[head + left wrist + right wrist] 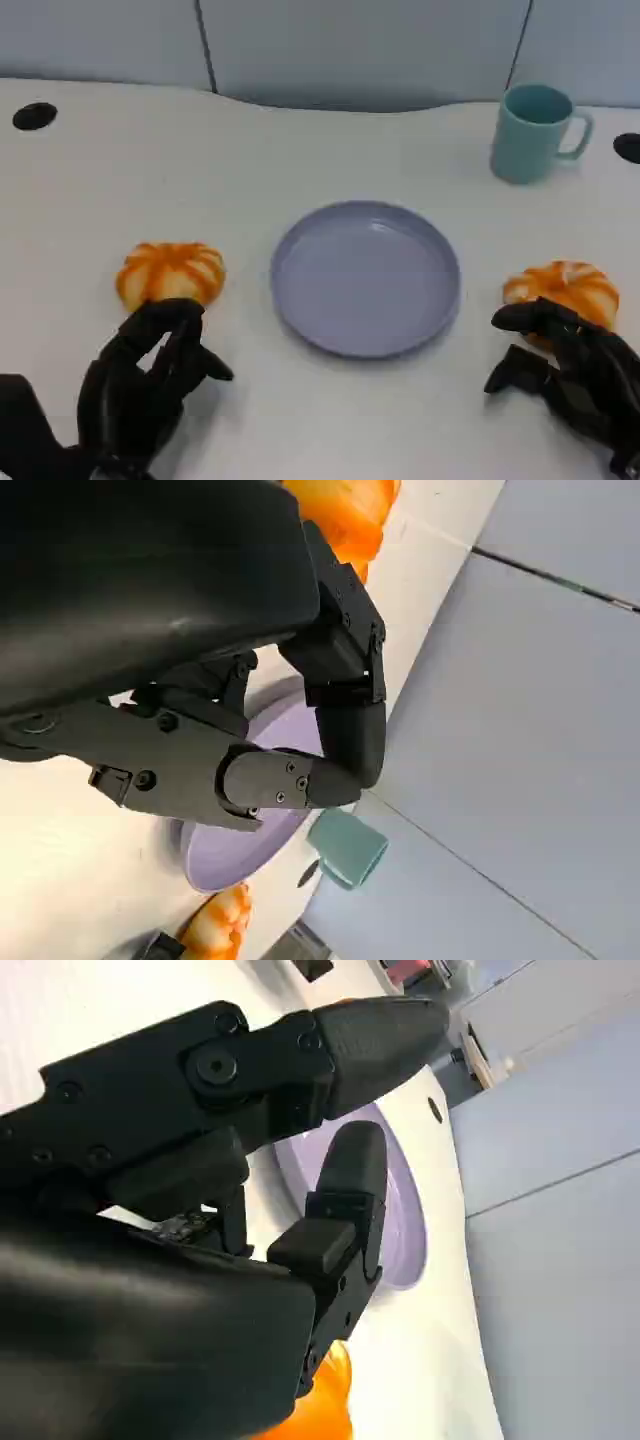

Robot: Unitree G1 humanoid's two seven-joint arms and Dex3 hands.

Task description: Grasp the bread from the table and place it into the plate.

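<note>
- On the white table (300,150), seen from the head view, two pieces of bread lie either side of a plate.
- The left bread (170,272) is a round, domed bun, golden orange with paler cream stripes running from its centre like pumpkin segments. It sits on the table just left of the plate, not in it.
- The right bread (562,290) looks alike: round, orange, with pale stripes. It lies on the table to the right of the plate, partly hidden by black fingers.
- The plate (366,277) is round, shallow and pale lavender-blue, with a low raised rim. It sits between the two buns.
- The left robot hand (150,385) hovers just in front of the left bread, fingers curled loosely and apart, holding nothing. Its fingertips reach the near edge of the bun; I cannot tell whether they touch.
- The right robot hand (570,370) sits just in front of the right bread, fingers spread, gripping nothing; its upper finger overlaps the bun's near side.
- A teal mug (534,132) stands upright at the far right of the table, handle pointing right, well apart from the plate.
</note>
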